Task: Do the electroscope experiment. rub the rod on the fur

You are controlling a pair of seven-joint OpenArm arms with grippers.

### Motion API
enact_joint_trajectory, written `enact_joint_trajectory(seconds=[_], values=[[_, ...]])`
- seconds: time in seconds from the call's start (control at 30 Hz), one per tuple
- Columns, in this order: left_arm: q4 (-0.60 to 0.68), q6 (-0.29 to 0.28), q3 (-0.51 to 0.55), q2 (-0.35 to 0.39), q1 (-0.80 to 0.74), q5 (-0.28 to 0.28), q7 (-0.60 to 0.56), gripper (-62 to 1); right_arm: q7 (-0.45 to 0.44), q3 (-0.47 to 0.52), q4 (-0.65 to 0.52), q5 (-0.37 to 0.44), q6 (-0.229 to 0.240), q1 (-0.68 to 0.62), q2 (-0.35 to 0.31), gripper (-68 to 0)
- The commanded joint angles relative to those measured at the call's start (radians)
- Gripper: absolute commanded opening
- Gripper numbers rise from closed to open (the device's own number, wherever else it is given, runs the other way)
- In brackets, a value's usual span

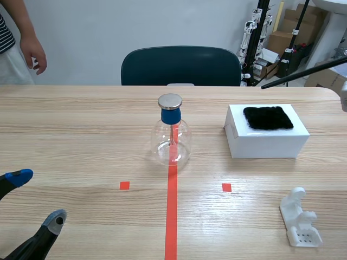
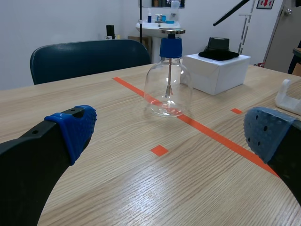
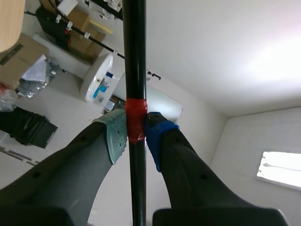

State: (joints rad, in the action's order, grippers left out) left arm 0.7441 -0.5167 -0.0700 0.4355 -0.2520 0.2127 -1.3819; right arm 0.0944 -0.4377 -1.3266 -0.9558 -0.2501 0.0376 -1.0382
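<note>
A black rod [image 1: 303, 72] crosses the upper right of the scene view, held high above the table. In the right wrist view my right gripper [image 3: 136, 132] is shut on the rod [image 3: 135, 56] at its red tape band. The black fur [image 1: 268, 117] lies on top of a white box [image 1: 267, 142] at the right of the table. The glass electroscope flask [image 1: 172, 140], with a blue collar and metal disc, stands on the red centre line. My left gripper [image 1: 37, 198] rests open low at the near left, the flask [image 2: 168, 87] well ahead of it.
A white plastic holder [image 1: 300, 218] lies at the near right. A dark chair [image 1: 180, 65] stands behind the table. A person's hand [image 1: 33, 54] hangs at the far left. Tripods and cardboard boxes fill the back right.
</note>
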Motion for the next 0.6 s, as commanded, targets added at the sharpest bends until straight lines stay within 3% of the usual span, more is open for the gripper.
enact_joint_trajectory(seconds=[0.0,0.33,0.57], values=[[0.021,0.001,0.003,0.009,0.003,-0.010,-0.017,1.4,0.018,-0.003,0.014,-0.020,-0.014,0.039,-0.010,-62.0],[0.021,0.001,0.003,0.009,0.003,-0.010,-0.017,1.4,0.064,-0.067,0.123,-0.063,-0.014,0.099,0.042,-62.0],[0.021,0.001,0.003,0.009,0.003,-0.010,-0.017,1.4,0.011,-0.068,0.158,-0.074,-0.010,0.095,0.041,-62.0]])
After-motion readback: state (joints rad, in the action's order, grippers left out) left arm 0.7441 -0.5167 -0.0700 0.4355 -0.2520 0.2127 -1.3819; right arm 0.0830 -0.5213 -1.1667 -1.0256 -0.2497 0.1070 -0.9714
